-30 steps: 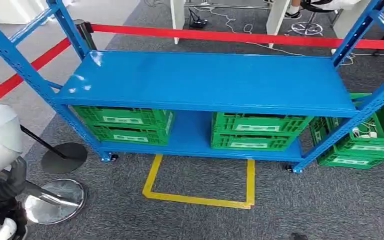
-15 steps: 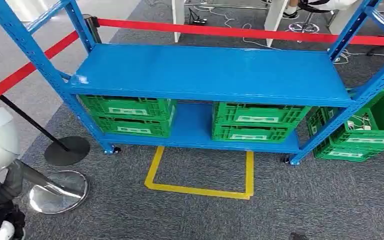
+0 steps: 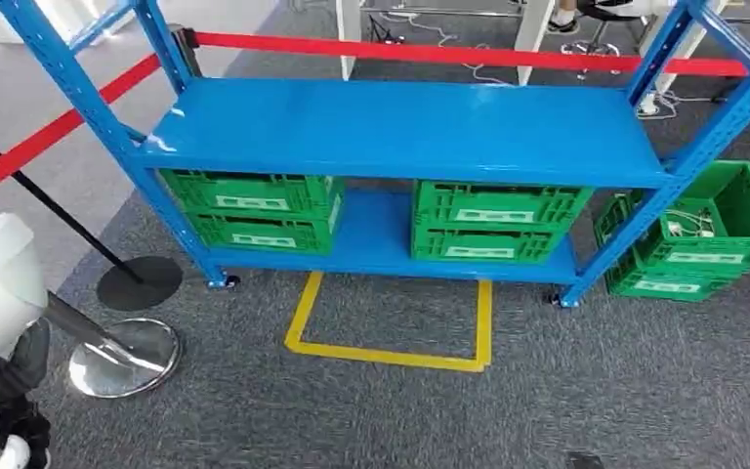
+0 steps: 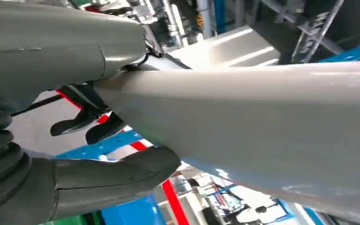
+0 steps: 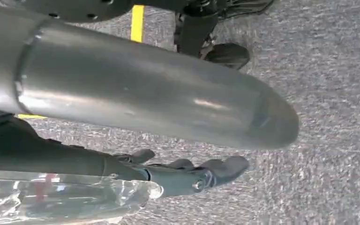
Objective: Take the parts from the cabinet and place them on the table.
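On the lower shelf (image 3: 376,244) sit green crates (image 3: 254,210); left hand (image 4: 89,173) spread wide, right hand (image 5: 183,173) holds a clear bag (image 5: 61,199).

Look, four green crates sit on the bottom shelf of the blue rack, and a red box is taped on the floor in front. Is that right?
Not quite. The taped box on the floor is yellow, not red, as the head view shows. The rest holds: four green crates sit in two stacks on the bottom shelf of the blue rack, and the box lies in front of it.
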You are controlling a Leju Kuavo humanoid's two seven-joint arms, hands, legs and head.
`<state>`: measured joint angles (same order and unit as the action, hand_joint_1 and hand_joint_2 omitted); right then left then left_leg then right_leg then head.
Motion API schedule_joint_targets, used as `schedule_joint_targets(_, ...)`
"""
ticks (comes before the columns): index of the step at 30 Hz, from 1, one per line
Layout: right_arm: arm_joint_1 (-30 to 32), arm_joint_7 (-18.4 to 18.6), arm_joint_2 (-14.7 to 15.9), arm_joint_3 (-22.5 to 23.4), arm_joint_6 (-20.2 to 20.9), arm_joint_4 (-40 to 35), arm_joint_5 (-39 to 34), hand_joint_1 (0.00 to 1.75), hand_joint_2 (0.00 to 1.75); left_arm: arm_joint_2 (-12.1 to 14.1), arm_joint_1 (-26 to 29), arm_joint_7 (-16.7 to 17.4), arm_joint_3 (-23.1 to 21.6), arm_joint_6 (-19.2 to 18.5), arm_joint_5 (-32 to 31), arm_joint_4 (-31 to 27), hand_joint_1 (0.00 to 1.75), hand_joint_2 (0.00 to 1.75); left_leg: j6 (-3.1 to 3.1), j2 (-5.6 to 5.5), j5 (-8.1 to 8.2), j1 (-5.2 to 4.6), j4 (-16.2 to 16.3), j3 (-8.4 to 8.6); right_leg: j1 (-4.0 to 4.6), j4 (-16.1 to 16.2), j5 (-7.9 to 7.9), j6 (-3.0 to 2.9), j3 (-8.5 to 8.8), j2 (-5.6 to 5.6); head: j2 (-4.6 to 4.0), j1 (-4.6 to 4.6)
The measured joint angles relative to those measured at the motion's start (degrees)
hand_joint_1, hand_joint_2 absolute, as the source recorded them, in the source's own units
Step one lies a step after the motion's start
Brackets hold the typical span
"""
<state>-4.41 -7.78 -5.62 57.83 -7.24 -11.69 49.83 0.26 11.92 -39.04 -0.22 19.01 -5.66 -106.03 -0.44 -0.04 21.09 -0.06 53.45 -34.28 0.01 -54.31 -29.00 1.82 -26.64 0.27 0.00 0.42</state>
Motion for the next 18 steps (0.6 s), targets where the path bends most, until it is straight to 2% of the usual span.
schedule_joint_targets(1, 0.0, -0.18, 0.0, 0.11, 0.04, 0.0, -0.02, 0.0, 0.0, 0.04, -0.04, 0.0, 0.02, 0.09, 0.0, -0.22, 1.75, 1.75, 0.97, -0.01, 1.26, -0.1, 0.12, -0.19, -0.03, -0.02, 0.3, -0.01, -0.28, 0.07, 0.0, -0.13)
schedule_joint_targets(2, 0.02, -0.33, 0.02, 0.18, 0.13, 0.0, -0.02, 0.0, 0.0, 0.04, 0.04, 0.0, 0.07, 0.2, 0.0, -0.35, 1.75, 1.75, 1.08, -0.02, 1.73, -0.17, 0.09, -0.25, -0.03, -0.02, 0.67, -0.51, -0.46, 0.05, 0.0, -0.02)
schedule_joint_targets(3, 0.05, -0.48, 0.02, 0.22, 0.26, 0.0, -0.02, 0.0, 0.0, 0.04, 0.11, 0.0, 0.07, 0.2, 0.0, -0.46, 1.75, 1.75, 1.12, -0.02, 1.76, -0.16, -0.02, -0.33, 0.03, -0.05, 0.93, -0.75, -0.65, 0.03, 0.0, -0.11)
schedule_joint_targets(4, 0.04, -0.64, 0.02, 0.26, 0.29, 0.0, -0.02, 0.0, 0.0, 0.04, 0.16, 0.0, 0.07, 0.22, 0.0, -0.53, 1.75, 1.75, 1.47, -0.02, 1.52, -0.14, -0.07, -0.45, 0.11, -0.15, 1.23, -0.87, -0.87, 0.02, 0.0, -0.04)
schedule_joint_targets(5, 0.06, -0.66, 0.02, 0.31, 0.35, 0.0, 0.0, 0.0, 0.0, 0.04, 0.18, 0.0, 0.07, 0.22, 0.0, -0.55, 1.75, 1.75, 2.15, -0.03, 0.76, -0.14, -0.13, -0.54, 0.22, -0.3, 1.31, -0.98, -1.11, 0.02, 0.0, -0.09)
schedule_joint_targets(6, 0.07, -0.72, 0.02, 0.33, 0.39, 0.0, 0.0, 0.0, 0.0, 0.04, 0.2, 0.0, 0.09, 0.26, 0.0, -0.61, 1.75, 1.75, 2.67, -0.04, -1.45, -0.1, -0.39, -0.67, 0.38, -0.49, 1.42, -1.15, -1.34, 0.04, 0.0, -0.09)
schedule_joint_targets(7, 0.09, -0.81, 0.02, 0.37, 0.37, 0.0, 0.0, 0.0, 0.0, 0.04, 0.23, 0.0, 0.09, 0.29, 0.0, -0.77, 1.75, 1.75, 2.22, -0.03, -4.11, 0.01, -0.74, -0.9, 0.52, -0.77, 1.41, -1.19, -1.54, 0.05, 0.0, -0.07)
schedule_joint_targets(8, 0.09, -0.86, 0.02, 0.44, 0.37, 0.0, 0.0, 0.0, 0.0, 0.02, 0.23, 0.0, 0.07, 0.35, 0.0, -0.83, 1.75, 1.75, 0.26, -0.04, -2.98, 0.24, -0.88, -0.87, 0.57, -0.83, 1.48, -1.27, -1.84, 0.06, 0.0, 0.0)
schedule_joint_targets(9, 0.11, -0.86, 0.02, 0.5, 0.37, 0.0, 0.0, 0.0, 0.0, 0.0, 0.24, 0.0, 0.07, 0.42, -0.13, -0.92, 1.75, 1.75, -1.47, -0.03, -3.86, 0.38, -0.99, -1.09, 0.58, -1.1, 1.48, -1.32, -2.17, 0.05, 0.0, -0.07)
schedule_joint_targets(11, 0.16, -0.83, 0.02, 0.55, 0.37, 0.0, 0.0, 0.0, 0.0, 0.0, 0.29, 0.0, 0.07, 0.88, -0.46, -0.99, 1.75, 1.75, -1.07, -0.03, -3.75, 0.39, -0.98, -1.39, 0.57, -1.16, 1.51, -1.32, -2.47, 0.03, 0.0, -0.04)
schedule_joint_targets(12, 0.13, -0.83, 0.0, 0.57, 0.37, 0.0, 0.0, 0.0, 0.0, 0.0, 0.29, 0.0, 0.07, 1.14, -0.66, -0.99, 1.75, 1.75, -1.06, -0.05, -3.63, 0.32, -0.79, -1.69, 0.31, -0.97, 1.63, -1.14, -2.4, 0.04, 0.0, 0.0)
schedule_joint_targets(13, 0.08, -0.81, 0.02, 0.57, 0.37, 0.0, 0.04, 0.0, 0.0, 0.04, 0.33, 0.0, 0.09, 1.27, -0.79, -1.05, 1.75, 1.75, -0.29, -0.11, -3.41, 0.12, -0.56, -1.84, 0.1, -0.84, 1.86, -0.58, -2.08, -0.1, 0.0, -0.04)
schedule_joint_targets(14, 0.04, -0.81, 0.02, 0.57, 0.39, 0.0, 0.04, 0.0, 0.0, 0.07, 0.37, 0.0, 0.07, 1.29, -0.85, -1.31, 1.75, 1.75, 0.38, -0.07, -3.49, -0.03, -0.9, -1.83, 0.03, -0.55, 2.02, -0.33, -2.08, -0.09, 0.0, -0.11)
schedule_joint_targets(15, 0.13, -0.81, 0.04, 0.55, 0.39, -0.02, 0.09, 0.0, 0.0, 0.07, 0.37, 0.0, 0.07, 1.34, -0.94, -1.55, 1.75, 1.75, 1.14, 0.09, -4.41, 0.57, -2.77, -1.05, 0.41, -0.55, 1.96, -0.24, -2.27, -0.07, 0.0, -0.13)
schedule_joint_targets(16, 0.21, -0.86, 0.13, 0.57, 0.35, -0.02, 0.11, 0.0, 0.0, 0.02, 0.28, 0.0, 0.0, 1.38, -0.94, -1.6, 1.75, 1.75, 0.97, 0.36, -4.99, 0.72, -3.78, -0.49, 0.37, -1.82, 0.81, 0.08, -2.69, -0.04, 0.0, 0.13)
schedule_joint_targets(17, 0.19, -0.81, 0.11, 0.57, 0.39, -0.02, 0.11, 0.0, 0.0, 0.02, 0.23, 0.0, 0.0, 1.4, -0.94, -1.64, 1.75, 1.75, 1.14, 0.63, -5.12, 0.92, -3.94, -0.52, 0.3, -4.73, -1.7, 0.43, -3.93, 0.05, 0.0, 0.31)
schedule_joint_targets(18, 0.17, -0.81, 0.11, 0.57, 0.46, 0.0, 0.11, 0.0, 0.0, 0.0, 0.28, 0.0, 0.0, 1.4, -0.87, -1.62, 1.75, 1.75, 0.93, 0.77, -5.23, 1.01, -3.89, -0.77, -0.06, -8.89, -4.32, 0.9, -5.86, 0.02, 0.0, 0.35)
